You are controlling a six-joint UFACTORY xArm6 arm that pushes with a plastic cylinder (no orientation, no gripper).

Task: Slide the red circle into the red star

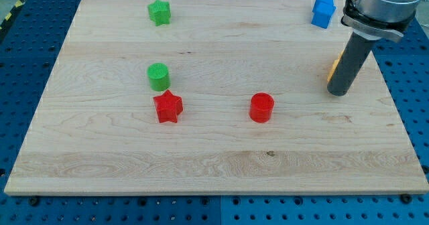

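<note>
The red circle [261, 108] lies on the wooden board [214, 165] a little right of the middle. The red star [167, 106] lies to its left, at about the same height in the view, with a clear gap between them. My tip [338, 92] is at the view's right, well to the right of the red circle and slightly above it in the view. It touches neither red block.
A green circle [158, 76] sits just above the red star, almost touching it. A green star [159, 13] is at the top left. A blue block [323, 11] is at the top right. A yellow block [332, 67] is mostly hidden behind the rod.
</note>
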